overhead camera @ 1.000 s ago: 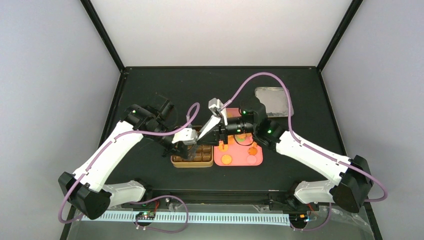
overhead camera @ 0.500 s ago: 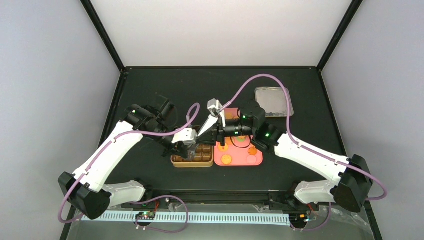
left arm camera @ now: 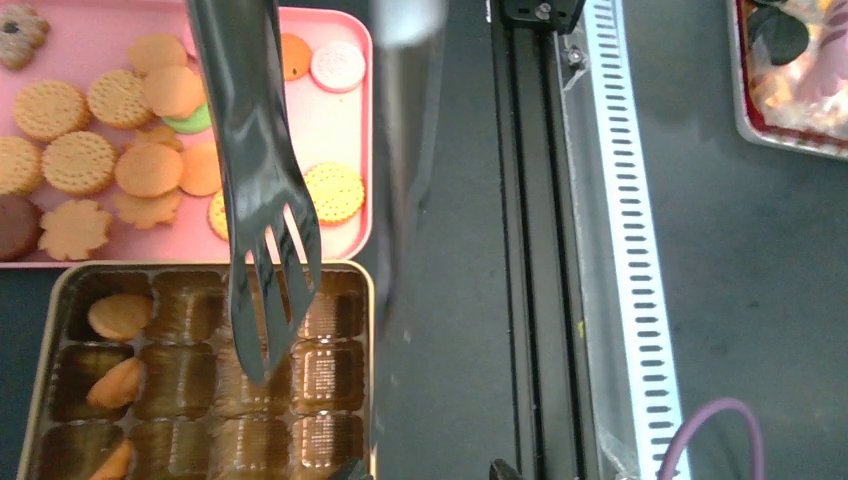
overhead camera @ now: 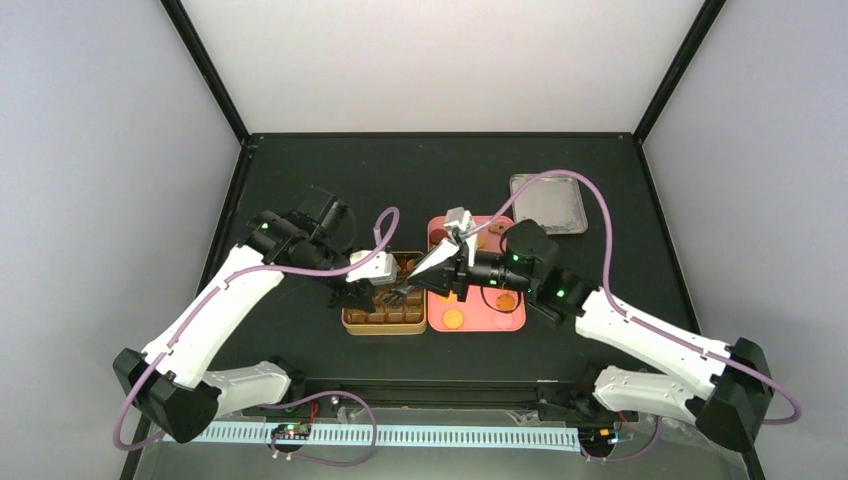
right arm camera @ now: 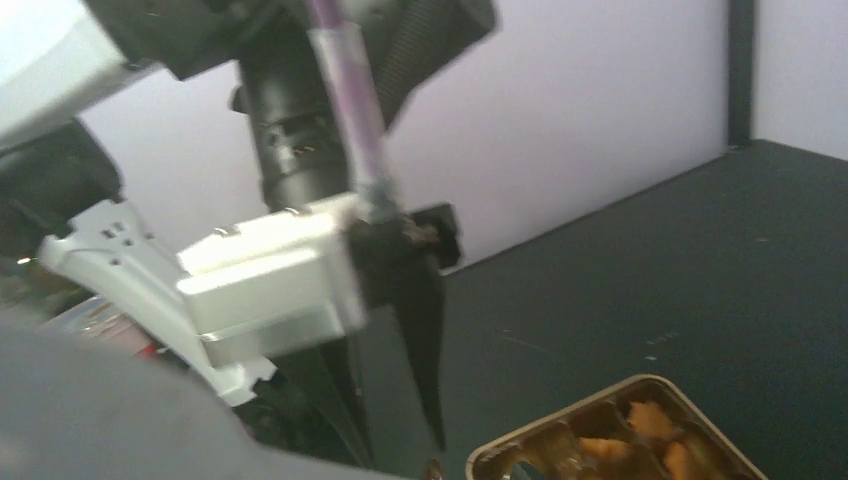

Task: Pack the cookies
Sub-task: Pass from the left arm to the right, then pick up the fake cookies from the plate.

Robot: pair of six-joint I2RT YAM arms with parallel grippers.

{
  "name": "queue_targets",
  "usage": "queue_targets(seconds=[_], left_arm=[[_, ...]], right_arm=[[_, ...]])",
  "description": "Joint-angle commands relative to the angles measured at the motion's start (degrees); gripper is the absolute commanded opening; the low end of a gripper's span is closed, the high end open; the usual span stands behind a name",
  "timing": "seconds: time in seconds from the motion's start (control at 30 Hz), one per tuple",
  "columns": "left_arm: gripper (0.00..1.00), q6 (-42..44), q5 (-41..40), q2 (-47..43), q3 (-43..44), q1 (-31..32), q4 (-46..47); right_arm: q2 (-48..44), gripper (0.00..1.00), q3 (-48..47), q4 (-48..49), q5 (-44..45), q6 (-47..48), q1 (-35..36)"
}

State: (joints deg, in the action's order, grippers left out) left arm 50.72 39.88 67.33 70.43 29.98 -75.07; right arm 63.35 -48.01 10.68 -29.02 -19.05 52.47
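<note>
Progress: early, as I judge it; three orange cookies sit in one edge column of the tin, and every other compartment in the left wrist view shows only bare brown liner
Remaining: the bulk of the batch lies on the pink tray, which touches the tin's side on the table
Look of the cookies: flat and small; golden rounds with dotted faces, smooth orange rounds, a couple of flower shapes, one pale pink, one green, a dark brown one at the tray's edge; several overlap in a loose heap
Tongs: dark forked blade hangs over the tin's middle compartments, with no cookie visible in it
Right pincer: clamped on the tongs, as the top view shows it
Left pincer: fingertips apart with nothing between them, beside the tin
</note>
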Motion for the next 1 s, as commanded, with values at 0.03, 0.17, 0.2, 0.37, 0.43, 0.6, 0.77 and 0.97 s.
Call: queue_targets(seconds=[0.03, 0.17, 0.2, 0.37, 0.43, 0.6, 0.77, 0.97], left_arm=[[0.4, -4.3, -5.0, -2.5, 1.3, 0.2, 4.4], [0.59, -6.7, -7.0, -2.9, 1.3, 0.3, 6.5], [0.6, -7.2, -7.7, -3.0, 1.2, 0.2, 7.0], [0.63, -10.3, -14.5, -2.6, 0.6, -0.6, 10.0], [0.63, -11.2, -15.9, -2.3, 0.4, -1.9, 10.7], [0.63, -11.9, -16.1, -2.6, -0.1, -6.0, 12.0], [0.63, -12.0, -16.1, -3.1, -0.9, -8.0, 12.6], [0.63, -11.9, -15.4, -3.0, -1.6, -10.1, 12.8]], right_arm=[[-5.1, 0.28, 4.0, 0.7, 12.4, 2.6, -0.3], [-7.7, 0.27, 6.3, 0.7, 17.0, 2.8, -0.3], [-8.2, 0.27, 6.8, 0.3, 18.1, 3.0, -0.3], [-12.3, 0.26, 10.4, -4.4, 27.4, 3.3, -0.3], [-14.3, 0.27, 12.0, -7.5, 31.6, 2.7, -0.3], [-20.9, 0.28, 18.2, -14.0, 40.4, -1.0, -0.3], [-29.0, 0.29, 23.5, -18.0, 48.1, -5.2, -0.3], [-30.6, 0.33, 24.8, -23.3, 52.2, -8.9, -0.3]])
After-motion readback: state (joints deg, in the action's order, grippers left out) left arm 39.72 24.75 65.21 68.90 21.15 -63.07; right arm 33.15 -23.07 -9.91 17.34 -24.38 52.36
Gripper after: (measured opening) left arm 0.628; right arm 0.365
